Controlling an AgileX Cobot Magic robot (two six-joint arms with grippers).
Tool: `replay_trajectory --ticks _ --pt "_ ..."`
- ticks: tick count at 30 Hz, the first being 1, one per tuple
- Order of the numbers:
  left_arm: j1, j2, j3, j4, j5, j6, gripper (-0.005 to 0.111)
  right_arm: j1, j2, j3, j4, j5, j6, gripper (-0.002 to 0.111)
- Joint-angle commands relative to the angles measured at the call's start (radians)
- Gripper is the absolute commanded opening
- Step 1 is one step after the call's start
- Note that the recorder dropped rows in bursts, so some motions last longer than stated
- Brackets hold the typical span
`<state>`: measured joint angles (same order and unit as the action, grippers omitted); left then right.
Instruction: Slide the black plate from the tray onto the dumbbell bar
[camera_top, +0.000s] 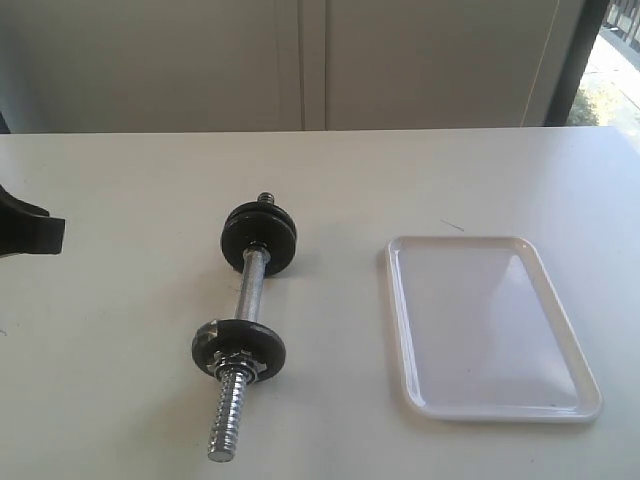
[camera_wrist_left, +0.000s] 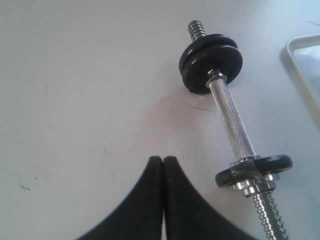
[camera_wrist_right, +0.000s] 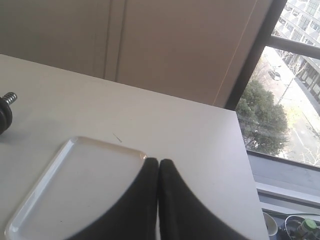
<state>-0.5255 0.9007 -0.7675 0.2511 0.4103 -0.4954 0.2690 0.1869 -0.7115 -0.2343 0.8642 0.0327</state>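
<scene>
Left pincer (camera_wrist_left: 163, 161) and right pincer (camera_wrist_right: 158, 163) are both clenched and hold nothing. The white rectangular plastic tray (camera_top: 394, 320) carries no disc. The matte-black round iron plate (camera_top: 238, 343) sits on the chrome knurled dumbbell bar (camera_top: 250, 290) lying on the white counter (camera_top: 120, 380). The task is judged complete.

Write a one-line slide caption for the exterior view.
Dumbbell bar with black plates fitted lies on the table, left of the empty white tray.

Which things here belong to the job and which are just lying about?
Job: dumbbell bar, black plates on it, tray, left end effector, right end effector.
Lying about: table, clutter below the window.
</scene>
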Motion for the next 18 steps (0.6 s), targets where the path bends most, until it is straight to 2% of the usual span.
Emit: replay_trajectory --ticks 1,6,11,15,18 --pt "0.063 -0.067 -0.001 -0.001 0.006 0.002 0.000 0.004 -0.004 0.004 -0.005 0.002 0.007 0.000" --pt "0.251 -0.236 -0.001 0.003 0.006 0.002 0.000 0.004 -0.004 0.004 -0.003 0.002 0.007 0.000" --pt "0.406 -0.451 -0.001 0.004 0.006 0.002 0.000 0.004 -0.004 0.004 -0.003 0.002 0.007 0.000" --pt "0.477 -0.626 -0.001 0.004 0.006 0.002 0.000 0.004 -0.004 0.004 -0.003 0.002 0.007 0.000" --pt "0.502 -0.736 -0.001 0.004 0.006 0.002 0.000 0.004 -0.004 0.004 -0.003 0.002 0.007 0.000"
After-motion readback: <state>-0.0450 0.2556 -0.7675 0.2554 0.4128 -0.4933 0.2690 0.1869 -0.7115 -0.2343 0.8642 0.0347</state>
